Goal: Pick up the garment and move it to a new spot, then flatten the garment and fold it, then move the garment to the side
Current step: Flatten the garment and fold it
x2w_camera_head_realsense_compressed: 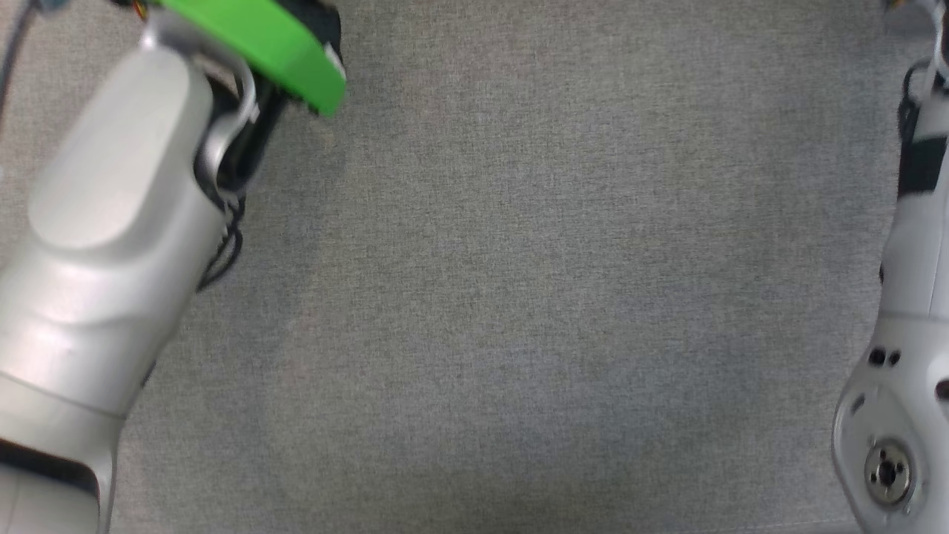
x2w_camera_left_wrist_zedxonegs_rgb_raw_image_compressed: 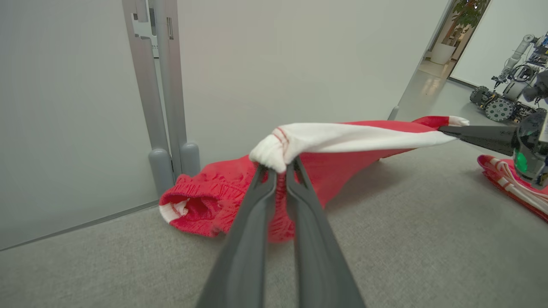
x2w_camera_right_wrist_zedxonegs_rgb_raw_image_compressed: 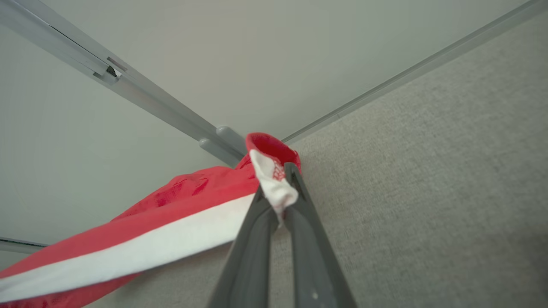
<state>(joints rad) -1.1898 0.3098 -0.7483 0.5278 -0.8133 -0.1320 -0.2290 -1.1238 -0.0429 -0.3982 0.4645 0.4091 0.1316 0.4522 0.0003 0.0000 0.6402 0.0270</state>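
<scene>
In the head view my left forearm (x2w_camera_head_realsense_compressed: 111,222) and right forearm (x2w_camera_head_realsense_compressed: 908,297) are over the grey carpet (x2w_camera_head_realsense_compressed: 556,259). In the left wrist view my left gripper (x2w_camera_left_wrist_zedxonegs_rgb_raw_image_compressed: 278,167) is clenched on the white band of the red garment (x2w_camera_left_wrist_zedxonegs_rgb_raw_image_compressed: 334,164), which stretches to my right gripper (x2w_camera_left_wrist_zedxonegs_rgb_raw_image_compressed: 447,129) while its far end lies on the carpet by the wall (x2w_camera_left_wrist_zedxonegs_rgb_raw_image_compressed: 299,64). In the right wrist view that gripper is clamped on the garment's white edge.

You're on grey carpet (x2w_camera_head_realsense_compressed: 519,297). In the left wrist view, the garment (x2w_camera_left_wrist_zedxonegs_rgb_raw_image_compressed: 201,205) has its bunched red end down on the carpet at 8 o'clock. A second red-and-white cloth (x2w_camera_left_wrist_zedxonegs_rgb_raw_image_compressed: 498,170) lies flat on it at 3 o'clock.
</scene>
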